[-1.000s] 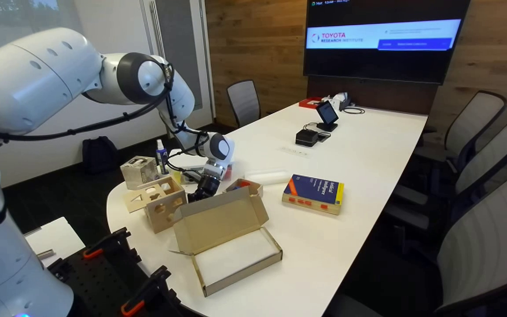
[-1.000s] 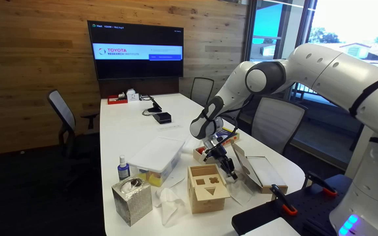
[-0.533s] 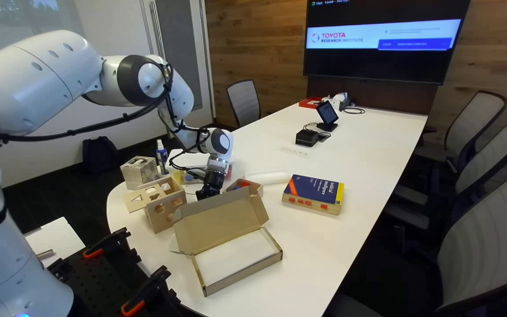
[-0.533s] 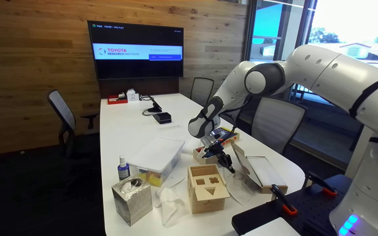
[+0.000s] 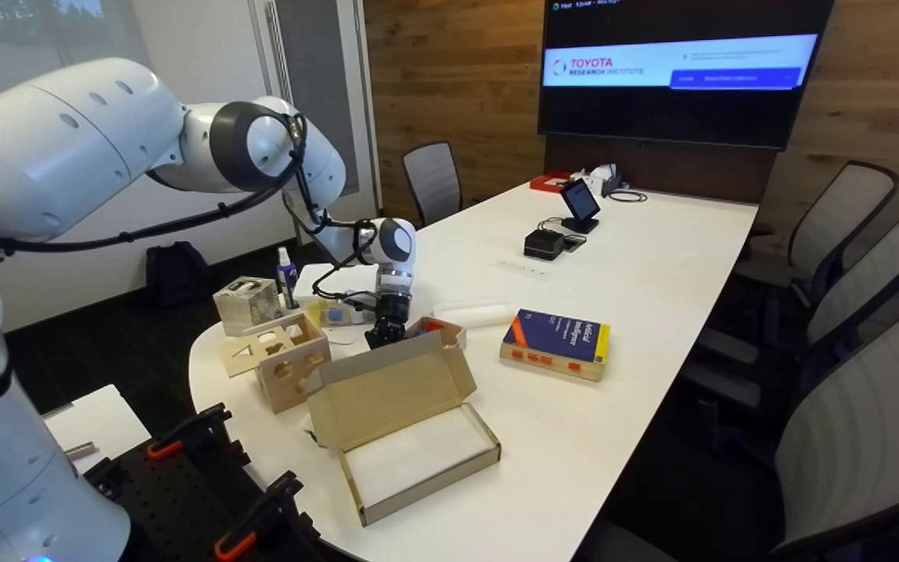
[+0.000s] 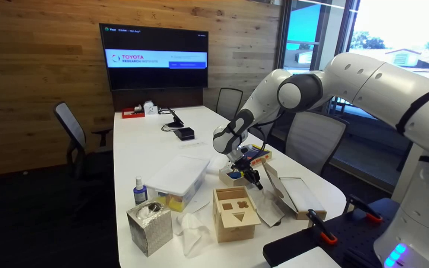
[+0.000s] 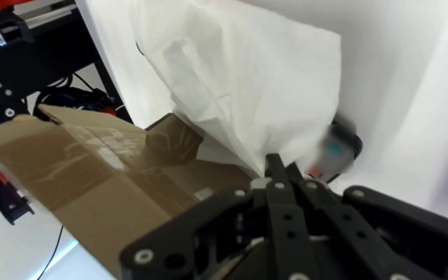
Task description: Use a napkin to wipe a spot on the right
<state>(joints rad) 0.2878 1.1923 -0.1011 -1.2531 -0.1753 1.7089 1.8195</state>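
The hand (image 7: 284, 165) is clamped on a white napkin (image 7: 247, 85), which extends between the wooden box (image 6: 234, 233) and open cardboard box (image 5: 395, 402).

The napkin (image 7: 255, 81) looks like thin, creased, matt paper; the shape sorter (image 6: 251, 215) smooth wood; the carton (image 7: 126, 210) matt cardboard with glossy tape (image 7: 109, 155); the table (image 6: 143, 145) smooth.

Daylight blazes white through the tall, dark-framed glass window (image 6: 397, 26) over there; the dark floor (image 6: 43, 219) sinks nearly to black. The large, flat, black-framed screen (image 6: 156, 57) glows, its smallest lettering (image 6: 186, 57) fuzzy. In the wrist view, the crumpled white napkin (image 7: 251, 77) is bright beside soft grey shadow on the smooth white tabletop (image 7: 391, 155), shiny clear tape (image 7: 109, 155) glares on the brown cardboard box (image 7: 91, 210), and a small grey object (image 7: 335, 149) smears into blocky blur.
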